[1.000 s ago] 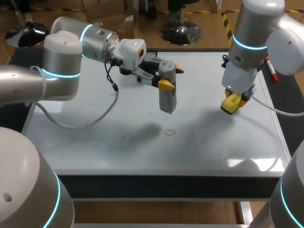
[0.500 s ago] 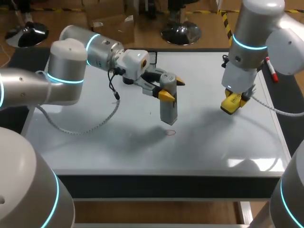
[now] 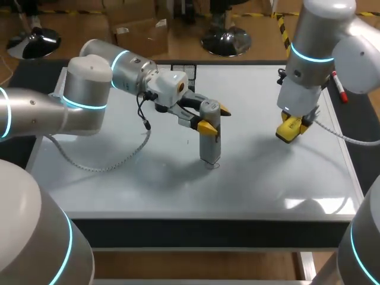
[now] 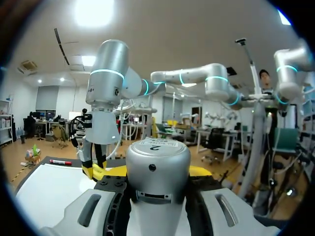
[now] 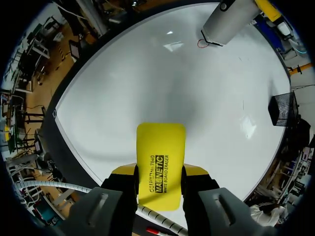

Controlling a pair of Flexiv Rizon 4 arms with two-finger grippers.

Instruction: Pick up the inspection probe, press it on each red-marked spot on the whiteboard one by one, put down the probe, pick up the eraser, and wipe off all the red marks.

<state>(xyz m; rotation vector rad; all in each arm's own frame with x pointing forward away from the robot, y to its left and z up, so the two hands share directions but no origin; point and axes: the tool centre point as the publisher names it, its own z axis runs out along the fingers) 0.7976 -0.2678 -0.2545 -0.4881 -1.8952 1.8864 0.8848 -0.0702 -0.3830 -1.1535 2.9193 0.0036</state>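
My left gripper (image 3: 209, 117) is shut on the grey cylindrical inspection probe (image 3: 209, 138) and holds it upright near the middle of the whiteboard (image 3: 119, 172). The probe's lower end stands on a small red ring mark (image 3: 213, 165), part of which shows beside the tip. In the left wrist view the probe (image 4: 158, 167) fills the space between the fingers. My right gripper (image 3: 292, 126) hangs over the board's right part, shut on the yellow eraser (image 3: 290, 130). The right wrist view shows the eraser (image 5: 160, 162) above bare board, with the probe (image 5: 229, 19) and the red mark (image 5: 202, 43) far ahead.
A red marker pen (image 3: 339, 86) lies at the board's right edge, behind my right arm. A small black mesh holder (image 3: 183, 69) stands at the board's back edge. The board's front and left parts are bare white surface.
My left arm has brought the probe down and toward the front, from above the board onto the red ring mark. The right arm and the eraser have stayed put.
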